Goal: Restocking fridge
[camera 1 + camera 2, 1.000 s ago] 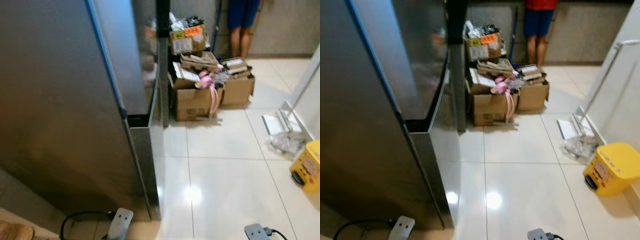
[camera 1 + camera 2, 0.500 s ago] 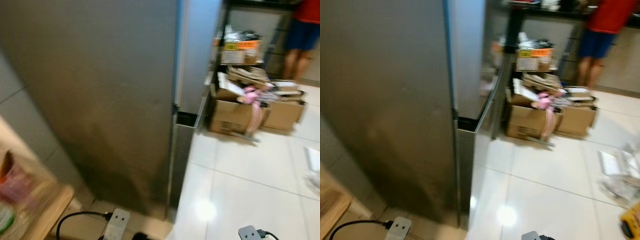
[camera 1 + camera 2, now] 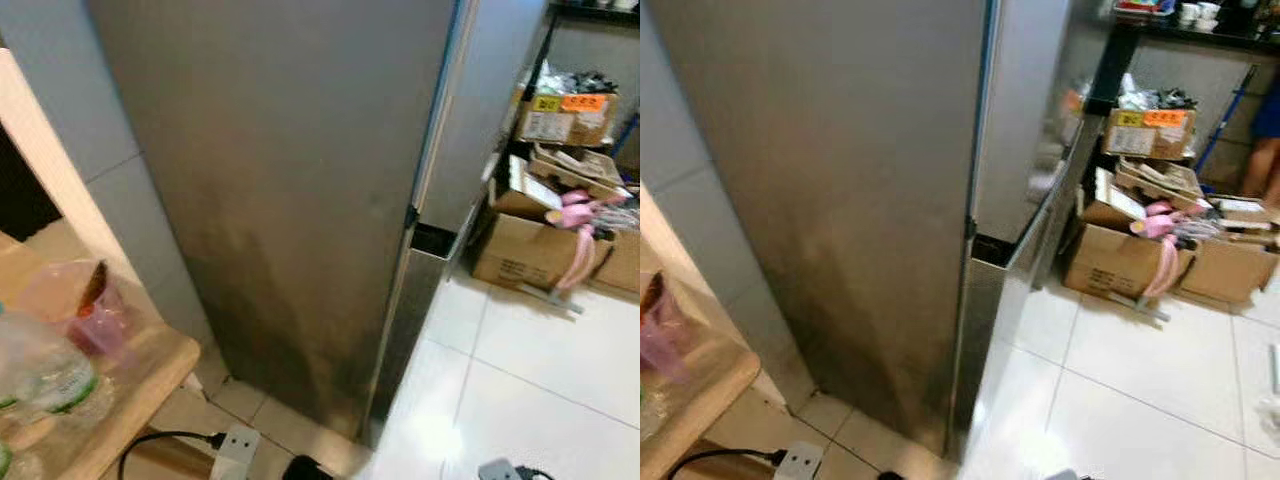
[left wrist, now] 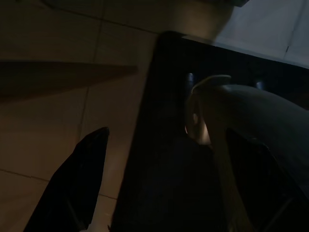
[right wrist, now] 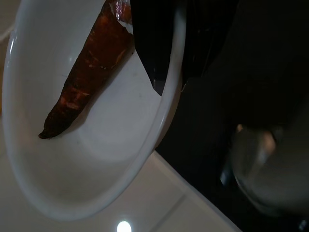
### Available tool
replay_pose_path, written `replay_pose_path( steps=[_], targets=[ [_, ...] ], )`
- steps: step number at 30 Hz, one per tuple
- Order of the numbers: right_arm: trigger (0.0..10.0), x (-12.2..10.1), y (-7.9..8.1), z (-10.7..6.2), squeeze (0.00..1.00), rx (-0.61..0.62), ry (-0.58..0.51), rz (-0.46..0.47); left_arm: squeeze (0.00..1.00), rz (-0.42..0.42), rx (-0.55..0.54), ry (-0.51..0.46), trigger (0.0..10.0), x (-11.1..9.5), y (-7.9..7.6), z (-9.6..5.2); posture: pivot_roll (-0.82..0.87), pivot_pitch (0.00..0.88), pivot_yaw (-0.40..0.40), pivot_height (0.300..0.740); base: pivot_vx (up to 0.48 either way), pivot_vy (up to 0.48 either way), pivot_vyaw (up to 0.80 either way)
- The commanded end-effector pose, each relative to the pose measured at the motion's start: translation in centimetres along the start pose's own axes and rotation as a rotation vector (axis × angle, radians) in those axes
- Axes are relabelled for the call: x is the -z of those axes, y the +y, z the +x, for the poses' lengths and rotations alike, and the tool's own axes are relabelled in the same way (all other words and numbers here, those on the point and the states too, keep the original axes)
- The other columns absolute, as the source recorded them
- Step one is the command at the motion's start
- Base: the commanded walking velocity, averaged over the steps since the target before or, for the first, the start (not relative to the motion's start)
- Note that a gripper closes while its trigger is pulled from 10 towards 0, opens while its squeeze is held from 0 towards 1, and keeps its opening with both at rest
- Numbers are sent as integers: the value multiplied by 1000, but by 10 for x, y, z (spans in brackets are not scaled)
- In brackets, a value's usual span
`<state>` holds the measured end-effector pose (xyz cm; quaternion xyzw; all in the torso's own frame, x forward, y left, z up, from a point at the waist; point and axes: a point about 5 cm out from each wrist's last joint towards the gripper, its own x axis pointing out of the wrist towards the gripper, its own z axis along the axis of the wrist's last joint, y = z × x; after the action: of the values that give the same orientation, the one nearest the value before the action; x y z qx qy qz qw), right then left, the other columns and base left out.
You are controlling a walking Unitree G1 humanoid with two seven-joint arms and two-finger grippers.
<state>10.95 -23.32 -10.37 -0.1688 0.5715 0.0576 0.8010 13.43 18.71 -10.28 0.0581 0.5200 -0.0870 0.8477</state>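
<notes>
A tall steel fridge (image 3: 300,190) takes up the upper middle of the head views, seen from its side, with its door front (image 3: 1025,110) running off toward the upper right. At the lower left of the frame a wooden table (image 3: 150,375) juts in, carrying a clear plastic bottle (image 3: 45,375) and a pink cup (image 3: 95,320) with something dark standing in it. Below the table's edge, a white part of the robot's own arm shows in front of the tiled floor (image 3: 540,390) with a black cable (image 3: 150,440) curling out of it. At the upper right, a cluster of cardboard boxes (image 3: 1120,255) full of odds and ends sits on the floor just beside the fridge, and a person's leg (image 3: 1262,160) shows at the far right edge.

In the right wrist view, the right gripper (image 5: 169,48) has its black fingers closed over the rim of a white bowl (image 5: 82,159), one finger inside and one outside. A reddish-brown strip of food (image 5: 87,72) lies in the bowl.

The left wrist view is dark; the left gripper (image 4: 166,183) hangs with its two fingers spread wide apart, holding nothing.
</notes>
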Motion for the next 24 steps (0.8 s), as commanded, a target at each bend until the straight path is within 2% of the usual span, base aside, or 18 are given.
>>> replay_pose_path(
  steps=[1,12,21,24],
  targets=[
    [10000,-3,-5,0,0,18,-8,-3,0,-2,15,4,10000,1,-4,0,-29,7,-33,740,0,-435,0],
    [10000,-3,-4,0,0,3,-12,-12,0,-7,16,4,10000,2,-4,0,-30,10,-33,740,0,-435,0],
    [10000,-2,-1,0,0,-29,-6,-29,0,-12,16,4,10000,2,-5,0,-30,9,-37,740,0,-382,799],
    [10000,-2,0,0,0,-35,-7,-34,0,-25,6,2,10000,2,-4,0,-30,9,-36,740,0,0,800]
  ],
)
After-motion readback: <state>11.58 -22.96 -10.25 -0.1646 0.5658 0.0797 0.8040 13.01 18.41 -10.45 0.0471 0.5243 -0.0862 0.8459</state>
